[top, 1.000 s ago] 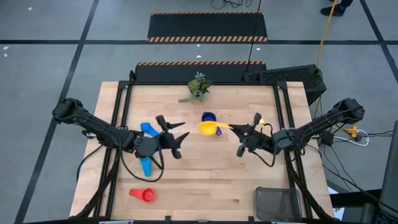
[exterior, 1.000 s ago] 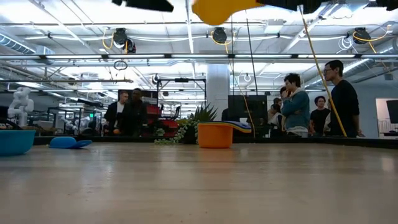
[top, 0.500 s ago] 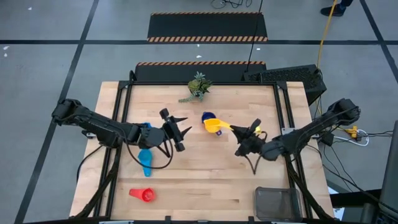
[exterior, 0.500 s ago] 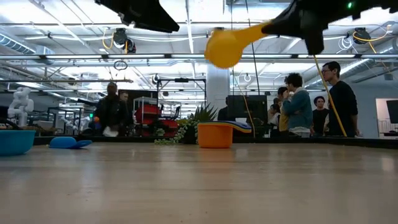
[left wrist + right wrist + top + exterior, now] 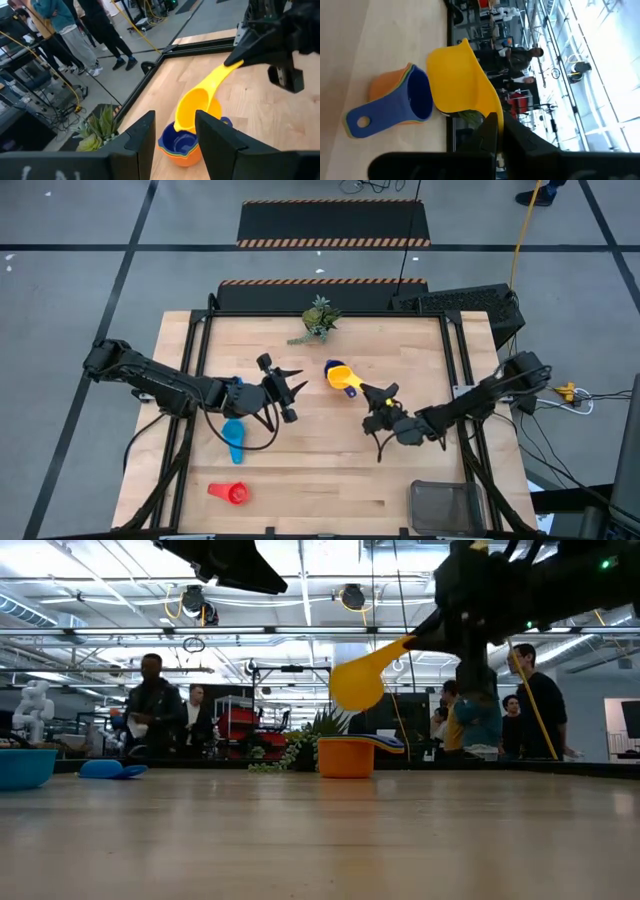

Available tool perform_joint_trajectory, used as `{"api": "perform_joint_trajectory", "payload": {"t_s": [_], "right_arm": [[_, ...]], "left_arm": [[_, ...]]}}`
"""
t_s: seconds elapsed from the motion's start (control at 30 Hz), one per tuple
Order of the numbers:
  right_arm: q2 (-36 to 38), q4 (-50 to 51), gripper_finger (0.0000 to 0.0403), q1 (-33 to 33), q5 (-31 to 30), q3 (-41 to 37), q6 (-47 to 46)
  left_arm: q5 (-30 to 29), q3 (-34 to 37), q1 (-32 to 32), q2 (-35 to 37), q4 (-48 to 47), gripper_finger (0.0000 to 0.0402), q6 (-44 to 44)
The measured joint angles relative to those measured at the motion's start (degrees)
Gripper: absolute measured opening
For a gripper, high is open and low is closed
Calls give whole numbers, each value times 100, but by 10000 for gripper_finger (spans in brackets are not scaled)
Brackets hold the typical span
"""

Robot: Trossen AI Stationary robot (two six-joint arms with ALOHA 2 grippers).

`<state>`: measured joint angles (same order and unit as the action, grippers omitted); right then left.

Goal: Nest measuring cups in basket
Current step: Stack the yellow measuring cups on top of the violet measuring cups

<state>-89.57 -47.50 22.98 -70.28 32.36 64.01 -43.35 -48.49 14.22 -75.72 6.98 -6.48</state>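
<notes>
The tabletop (image 5: 330, 470) is a pale wooden slab, and near its middle, slightly toward the plant sprig (image 5: 317, 319), sits the landmark for everything else: a nested stack of measuring cups (image 5: 189, 148), orange outermost with green and dark blue inside it. The basket (image 5: 446, 506), a dark mesh tray, stands well apart from that stack at the tabletop's near right corner, with no cup visible in it. The left tool (image 5: 289, 389) hangs just to the left of the stack with its jaws spread and nothing between them. The right tool (image 5: 372, 402), on the stack's other side, is pressed together on the flat handle of the yellow cup (image 5: 340, 377), holding the round bowl in the air just above and beside the stack, tilted with its mouth partly sideways. The step in hand looks like seating this yellow cup into the stack; that calls for levelling the bowl, centring it over the dark blue rim and lowering before letting go. The whole stack would later have to go to the basket. A light blue cup (image 5: 235, 438) lies beyond the left tool, and a red cup (image 5: 232, 493) lies further off toward the tabletop's near left corner.
</notes>
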Motion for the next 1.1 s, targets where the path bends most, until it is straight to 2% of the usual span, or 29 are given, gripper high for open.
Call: {"api": "perform_joint_trajectory", "payload": {"t_s": [0.2, 0.4, 0.6, 1.1], "right_arm": [[-501, -521, 0, -235, 0, 0, 299], [-672, -802, 0, -451, 168, 0, 317], [-674, -793, 0, -687, 589, 0, 95], [-672, -539, 0, -911, 756, 0, -173]], "left_arm": [[2, 0, 0, 0, 1, 141, -4], [2, 0, 0, 0, 1, 140, -4], [0, 0, 0, 0, -1, 140, -31], [0, 0, 0, 0, -46, 140, -42]]}}
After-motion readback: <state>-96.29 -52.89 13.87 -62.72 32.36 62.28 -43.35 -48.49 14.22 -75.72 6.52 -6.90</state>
